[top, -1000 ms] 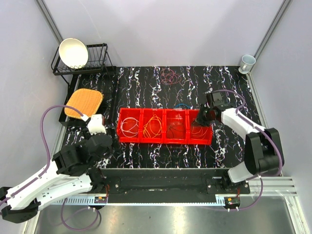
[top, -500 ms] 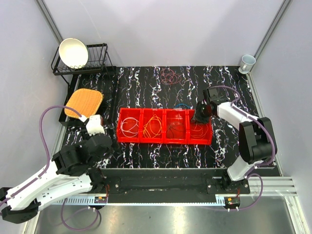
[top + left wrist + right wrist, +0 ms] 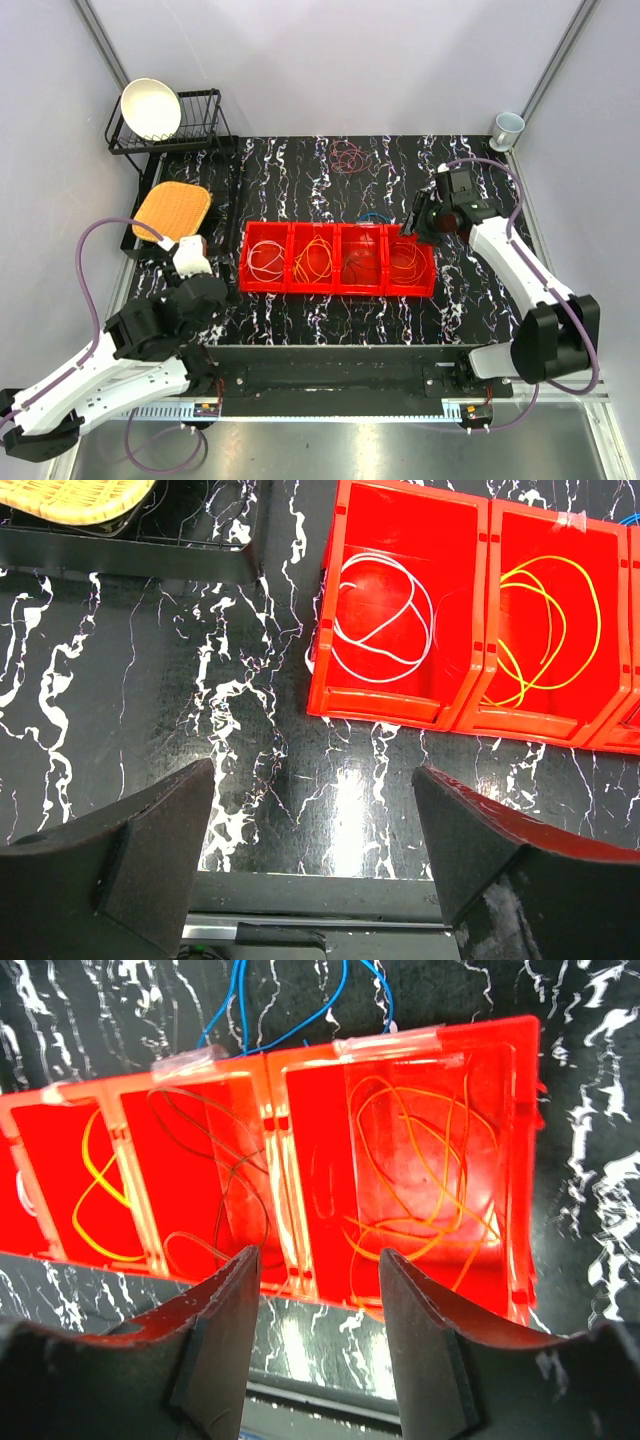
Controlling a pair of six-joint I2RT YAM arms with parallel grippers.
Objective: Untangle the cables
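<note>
the right gripper (image 3: 416, 222) has just spread its jaws and pulled back from the red tray (image 3: 400, 1040), leaving the orange cable (image 3: 425, 1195) loose in the end compartment, so i judge it sorted; the left gripper (image 3: 312, 770) waits with jaws apart, and the blue cable (image 3: 374, 216) lies outside.

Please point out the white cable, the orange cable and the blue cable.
white cable (image 3: 383, 615), left wrist view, centre of its coil.
orange cable (image 3: 425, 1175), right wrist view, centre of its coil.
blue cable (image 3: 341, 995), right wrist view, one of its strands.
</note>
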